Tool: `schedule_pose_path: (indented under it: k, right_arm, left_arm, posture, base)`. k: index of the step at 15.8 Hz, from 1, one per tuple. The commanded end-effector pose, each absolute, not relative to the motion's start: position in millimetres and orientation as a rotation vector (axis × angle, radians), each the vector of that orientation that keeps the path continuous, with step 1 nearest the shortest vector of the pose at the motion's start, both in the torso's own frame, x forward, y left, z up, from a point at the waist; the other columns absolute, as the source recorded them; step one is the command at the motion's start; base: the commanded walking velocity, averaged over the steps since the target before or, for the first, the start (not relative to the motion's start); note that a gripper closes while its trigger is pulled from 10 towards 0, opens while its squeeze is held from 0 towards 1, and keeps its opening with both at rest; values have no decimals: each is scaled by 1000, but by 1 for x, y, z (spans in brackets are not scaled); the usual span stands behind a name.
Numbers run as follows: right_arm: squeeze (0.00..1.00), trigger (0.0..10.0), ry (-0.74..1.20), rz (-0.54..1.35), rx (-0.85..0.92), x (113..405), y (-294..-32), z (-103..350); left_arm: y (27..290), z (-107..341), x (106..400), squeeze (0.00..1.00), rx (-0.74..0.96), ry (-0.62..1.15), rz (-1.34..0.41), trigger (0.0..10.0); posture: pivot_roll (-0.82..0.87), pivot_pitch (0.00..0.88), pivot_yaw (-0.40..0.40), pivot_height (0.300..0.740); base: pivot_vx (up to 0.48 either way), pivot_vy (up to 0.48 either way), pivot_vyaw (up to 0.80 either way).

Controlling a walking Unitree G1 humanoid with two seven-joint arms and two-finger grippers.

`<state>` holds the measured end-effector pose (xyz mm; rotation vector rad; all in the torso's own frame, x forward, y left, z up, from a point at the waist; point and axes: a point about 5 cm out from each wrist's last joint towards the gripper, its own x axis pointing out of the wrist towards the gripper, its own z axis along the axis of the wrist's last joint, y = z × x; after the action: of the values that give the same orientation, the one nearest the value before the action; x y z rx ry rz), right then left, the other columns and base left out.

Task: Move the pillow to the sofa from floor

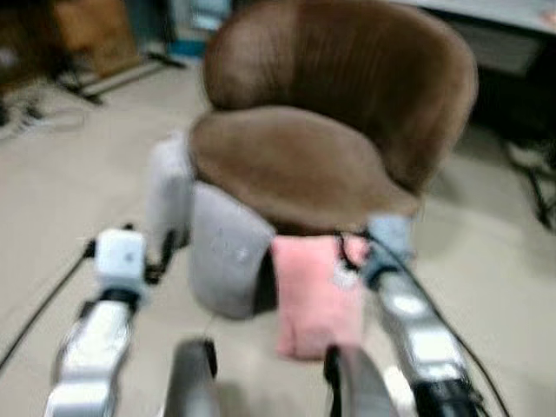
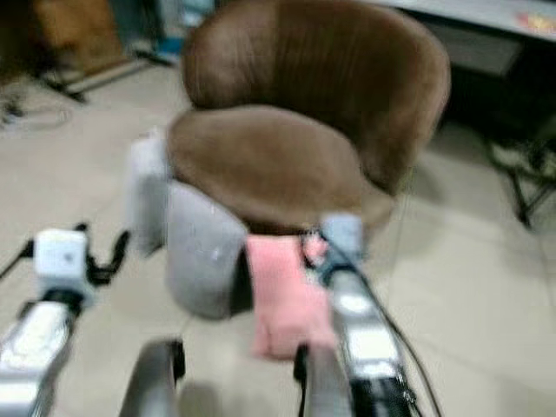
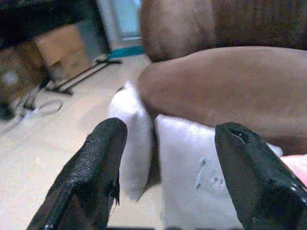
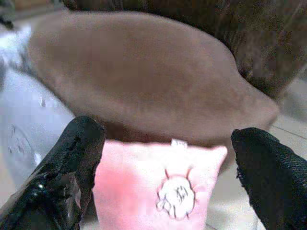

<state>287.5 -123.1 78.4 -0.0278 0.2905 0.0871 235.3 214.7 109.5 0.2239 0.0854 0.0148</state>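
A pink pillow (image 1: pixel 317 295) with a white patch stands on the floor, leaning against the front of the brown round sofa chair (image 1: pixel 295 165). My right gripper (image 4: pixel 168 136) is open, its fingers (image 4: pixel 79 143) spread to either side of the pink pillow's top edge, just below the seat cushion. A grey pillow (image 1: pixel 228 252) and a white pillow (image 1: pixel 168 187) lean on the sofa's left front. My left gripper (image 3: pixel 172 132) is open too, a little short of these two pillows, with nothing between its fingers (image 3: pixel 103 143).
Beige tiled floor (image 1: pixel 69 182) surrounds the sofa. Cardboard boxes (image 1: pixel 91 30) and cables (image 1: pixel 35 122) lie at the back left. A pale table (image 1: pixel 512 13) and a black stand (image 1: pixel 534 182) are at the back right. My own legs (image 1: pixel 191 382) show at the bottom.
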Motion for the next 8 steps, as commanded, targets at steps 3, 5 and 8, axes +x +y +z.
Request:
schedule_pose_path:
  k: [3, 5, 8]
  right_arm:
    - [0, 10000, 276, 47, -104, 287, -143, 78]
    - [0, 10000, 274, 66, -75, 287, -140, 78]
    - [0, 10000, 278, 104, -42, 286, -138, 77]
  left_arm:
    - [198, 113, 241, 0, 204, 54, -39, 10000]
    - [198, 113, 241, 0, 205, 54, -40, 10000]
    - [198, 113, 241, 0, 220, 52, -43, 10000]
  posture:
    - [-165, 0, -7, 540]
    - [-165, 0, -6, 540]
    - [-159, 0, -9, 540]
  base:
    - [420, 0, 267]
    - [398, 0, 800]
    - [334, 0, 169]
